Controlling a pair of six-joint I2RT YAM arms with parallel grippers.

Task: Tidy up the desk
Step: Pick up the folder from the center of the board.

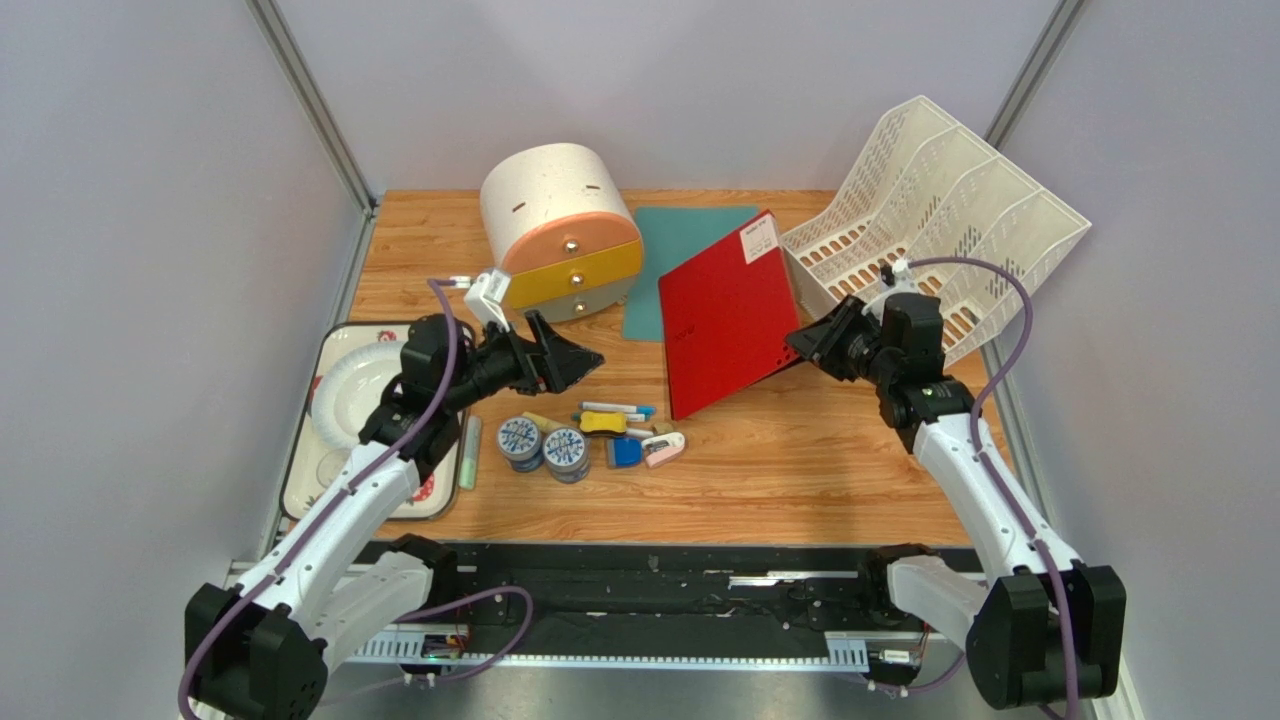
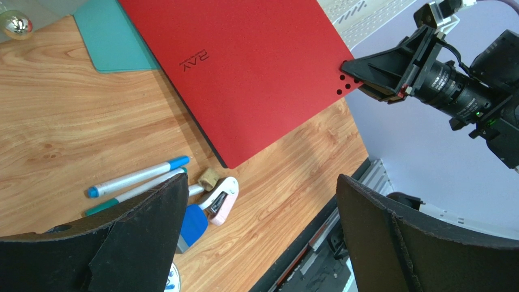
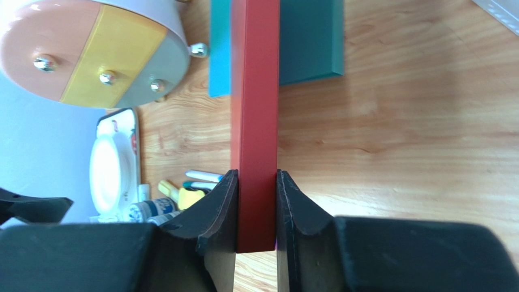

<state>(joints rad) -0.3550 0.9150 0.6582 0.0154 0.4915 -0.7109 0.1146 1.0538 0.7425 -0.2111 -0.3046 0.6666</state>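
Right hand (image 3: 256,182) clamped on red folder (image 1: 729,308) edge, folder tilted above surface (image 1: 796,465). Left hand (image 1: 568,357) wide open, empty, left of folder. Pens (image 1: 616,408), tape rolls (image 1: 544,446) loose by folder's near-left corner; sorting barely begun.

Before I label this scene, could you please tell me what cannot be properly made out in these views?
Teal folder: top view, right side hidden under the red folder.
Tray: top view, left arm covers part of it.
White label on the red folder: top view, print too small to read.
Blue item: left wrist view, partly behind a finger of the left gripper.
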